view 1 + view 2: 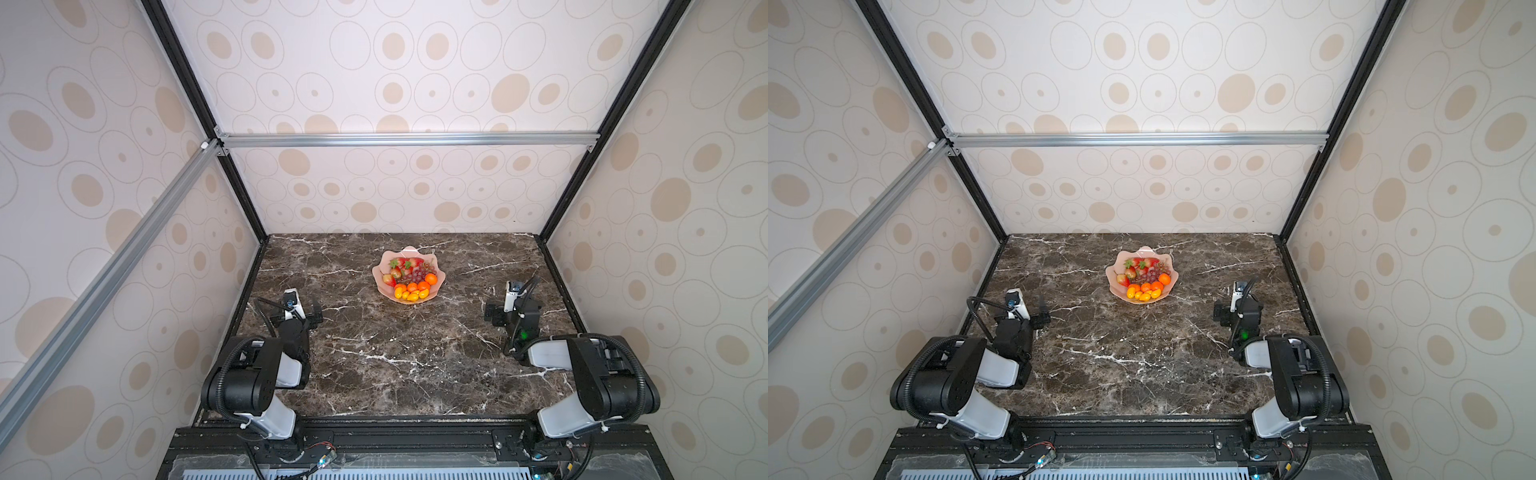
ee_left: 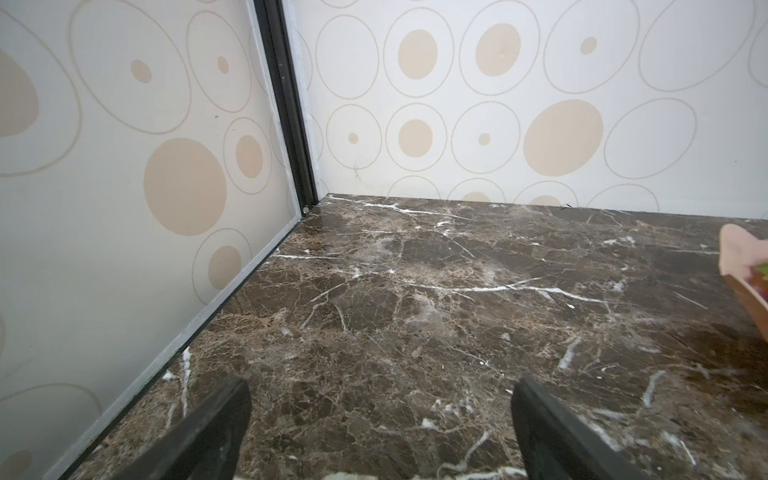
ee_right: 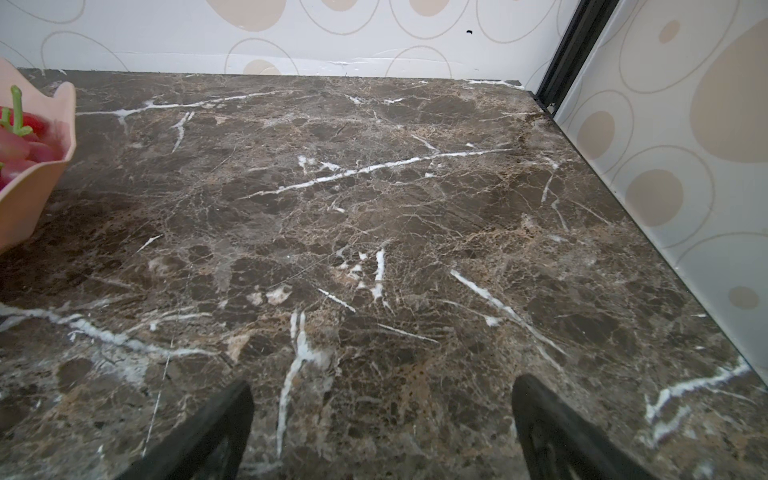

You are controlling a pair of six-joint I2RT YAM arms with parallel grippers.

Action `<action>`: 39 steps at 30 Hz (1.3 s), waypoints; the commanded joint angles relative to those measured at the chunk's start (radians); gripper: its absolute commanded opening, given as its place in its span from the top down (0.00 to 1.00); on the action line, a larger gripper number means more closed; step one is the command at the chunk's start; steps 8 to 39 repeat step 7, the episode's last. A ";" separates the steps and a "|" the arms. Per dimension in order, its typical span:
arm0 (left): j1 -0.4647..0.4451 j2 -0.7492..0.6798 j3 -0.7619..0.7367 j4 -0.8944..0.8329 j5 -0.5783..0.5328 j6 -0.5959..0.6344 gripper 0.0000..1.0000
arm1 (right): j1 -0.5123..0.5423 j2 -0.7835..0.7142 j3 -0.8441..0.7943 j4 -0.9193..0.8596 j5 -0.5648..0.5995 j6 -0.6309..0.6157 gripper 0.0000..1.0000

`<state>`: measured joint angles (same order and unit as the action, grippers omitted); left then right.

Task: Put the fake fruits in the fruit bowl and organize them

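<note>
1. The fruit bowl (image 1: 409, 251) stood on the marble table (image 1: 395, 353). All of the fake fruits in view lay inside it, and none showed on the table around the bowl.
2. Inside the bowl the fruits were grouped by kind. The strawberries (image 1: 405, 263) filled its far side, with the grape bunch (image 1: 422, 274) beside them. The tangerines (image 1: 415, 286) sat in a row nearer the arms, and the small yellow fruits (image 1: 411, 296) lined the near rim.
3. The left gripper (image 2: 380, 386) hung well apart from the bowl, on its near left. Its jaws were spread wide with only bare marble between them.
4. The right gripper (image 3: 382, 384) hung well apart from the bowl too, on its near right. Its jaws were also spread wide and held nothing.
5. Judged from this layout, the placing looked finished and the step in hand was a clean stand-off. Doing it well meant keeping both arms away from the bowl's rim.
6. The glossy bowl would likely slide if nudged, and the round tangerines would roll out of their row.
7. If any tidying was wanted, one fruit at a time, taken from above the bowl with a light grip, seemed safest. The green grape stem standing up by the rim could snag a finger.
</note>
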<state>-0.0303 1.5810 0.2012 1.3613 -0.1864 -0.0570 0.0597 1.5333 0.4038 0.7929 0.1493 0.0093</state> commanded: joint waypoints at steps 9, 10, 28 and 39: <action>-0.002 -0.003 0.026 -0.011 0.055 0.038 0.02 | -0.001 0.001 0.013 0.008 -0.001 -0.009 0.00; -0.002 -0.003 0.026 -0.011 0.055 0.038 0.02 | -0.001 0.001 0.013 0.008 -0.001 -0.009 0.00; -0.002 -0.003 0.026 -0.011 0.055 0.038 0.02 | -0.001 0.001 0.013 0.008 -0.001 -0.009 0.00; -0.002 -0.003 0.026 -0.011 0.055 0.038 0.02 | -0.001 0.001 0.013 0.008 -0.001 -0.009 0.00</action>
